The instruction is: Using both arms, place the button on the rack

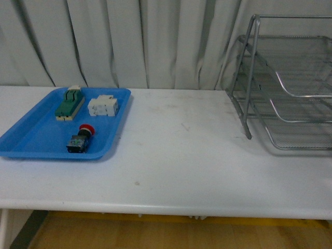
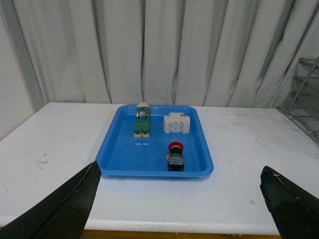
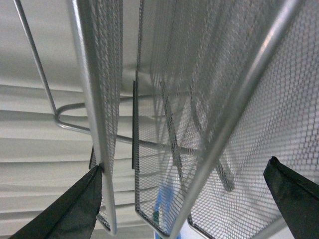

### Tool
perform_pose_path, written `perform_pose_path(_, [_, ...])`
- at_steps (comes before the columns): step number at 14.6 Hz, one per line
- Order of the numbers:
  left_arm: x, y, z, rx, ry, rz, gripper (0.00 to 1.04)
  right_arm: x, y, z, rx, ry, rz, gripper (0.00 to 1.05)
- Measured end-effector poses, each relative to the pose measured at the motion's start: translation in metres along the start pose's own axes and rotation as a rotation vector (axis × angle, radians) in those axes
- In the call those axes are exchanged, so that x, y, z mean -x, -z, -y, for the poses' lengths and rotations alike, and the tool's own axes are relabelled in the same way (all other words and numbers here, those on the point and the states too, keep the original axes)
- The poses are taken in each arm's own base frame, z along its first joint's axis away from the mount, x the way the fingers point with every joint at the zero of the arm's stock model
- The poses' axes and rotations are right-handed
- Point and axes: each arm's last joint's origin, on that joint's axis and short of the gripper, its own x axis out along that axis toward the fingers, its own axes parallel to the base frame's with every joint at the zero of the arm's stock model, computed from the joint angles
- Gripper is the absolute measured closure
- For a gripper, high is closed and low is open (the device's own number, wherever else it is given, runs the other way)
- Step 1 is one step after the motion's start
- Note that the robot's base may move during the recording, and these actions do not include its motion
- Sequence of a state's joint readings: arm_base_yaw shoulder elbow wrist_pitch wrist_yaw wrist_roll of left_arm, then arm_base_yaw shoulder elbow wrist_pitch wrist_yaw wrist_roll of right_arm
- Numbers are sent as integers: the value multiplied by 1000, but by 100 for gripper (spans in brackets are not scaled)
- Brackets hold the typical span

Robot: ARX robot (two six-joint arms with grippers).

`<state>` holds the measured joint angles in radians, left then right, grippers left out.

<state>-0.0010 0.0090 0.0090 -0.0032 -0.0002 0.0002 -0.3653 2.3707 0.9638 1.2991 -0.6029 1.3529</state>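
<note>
Button (image 1: pixel 80 139) lay on its side in the blue tray (image 1: pixel 31 140), lower left of front view, red cap pointing toward the curtain, long axis running near-to-far. Left hand (image 2: pixel 179 172) was spread wide and empty, button ahead and lower down, cap end farther off. Left arm judged nearer. Right hand (image 3: pixel 183 168) was spread too, holding nothing, close against rack (image 1: pixel 290 83) mesh at right of worktop (image 1: pixel 181 155).

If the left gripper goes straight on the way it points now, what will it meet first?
Can't be told. The button lies by the nearer rim of the blue tray, centred ahead of the open left gripper, but depth is unclear, and so is whether the gripper's path would meet the button or the tray rim or pass over both.
</note>
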Motion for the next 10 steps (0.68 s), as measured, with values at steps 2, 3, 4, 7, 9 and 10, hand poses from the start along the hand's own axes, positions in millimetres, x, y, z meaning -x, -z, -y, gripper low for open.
perform_pose_path(2, [0,0,0,0,0,0,7,2,2,3,-12,16,0,6])
perform_pose_path(3, [0,0,0,0,0,0,7,3,6,8,-34,38,-9,6])
perform_pose_path(4, [0,0,0,0,0,0,7,3,7,8,-44,36,-12,6])
perform_pose_path(7, [0,0,0,0,0,0,7,-6,3,3,11,7,-14,7])
perform_pose_path(9, [0,0,0,0,0,0,7,-13,-2,0,39,-14,-5,9])
perform_pose_path(10, [0,0,0,0,0,0,7,-15,-4,0,47,-15,-3,12])
